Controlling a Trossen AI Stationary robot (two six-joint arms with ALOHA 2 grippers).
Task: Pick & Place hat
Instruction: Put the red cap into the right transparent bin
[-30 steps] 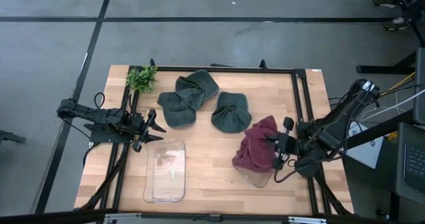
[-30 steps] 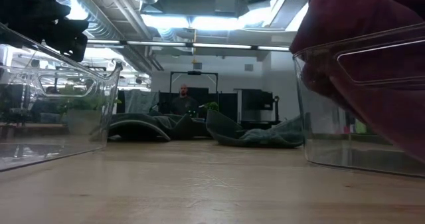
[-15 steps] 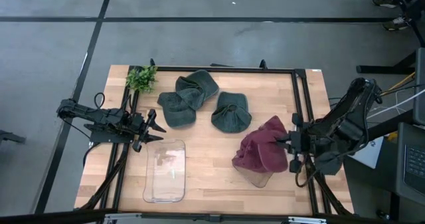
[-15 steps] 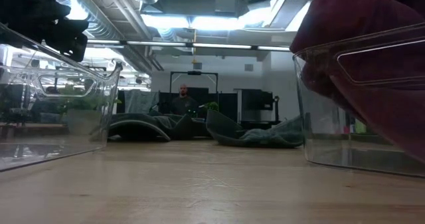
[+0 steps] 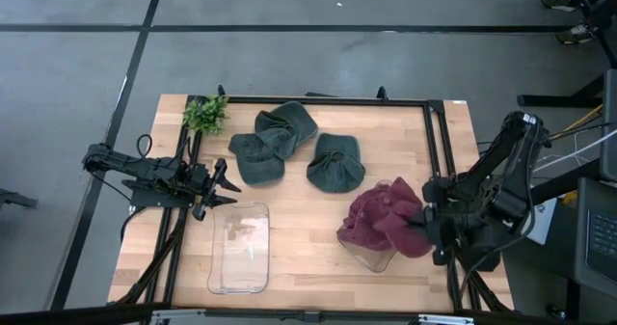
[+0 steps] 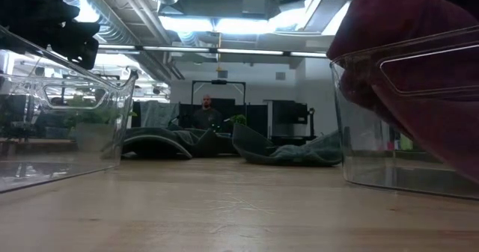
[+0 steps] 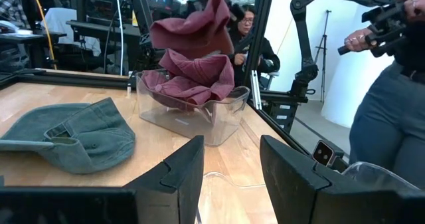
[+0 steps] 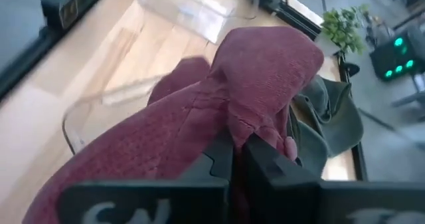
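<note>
A maroon hat (image 5: 378,219) lies bunched in a small clear container (image 5: 370,256) at the table's right near part; in the left wrist view the maroon hat (image 7: 192,48) rises above the container's rim (image 7: 199,108). My right gripper (image 5: 424,221) is shut on a second maroon hat. My left gripper (image 5: 224,184) waits open at the table's left, beside an empty clear container (image 5: 239,250). Three green hats (image 5: 287,122) (image 5: 255,159) (image 5: 335,163) lie flat on the far middle of the table. My right gripper pinches a raised fold of the second maroon hat (image 8: 247,121) between its two fingers (image 8: 216,161), coming slanted downward from the table's right. The held hat is lifted above the container, while the other maroon hat rests inside the container.
A small green plant (image 5: 204,113) stands at the far left corner. Black frame rails (image 5: 436,142) run along the table's sides. A person stands beyond the table's right edge in the left wrist view (image 7: 392,111). Bare wood shows between the two containers (image 5: 304,238).
My right gripper, shut on one maroon hat, has moved toward the table's right and near edges. The held hat has been drawn rightward over the container's right side, while the other maroon hat has stayed in the container.
</note>
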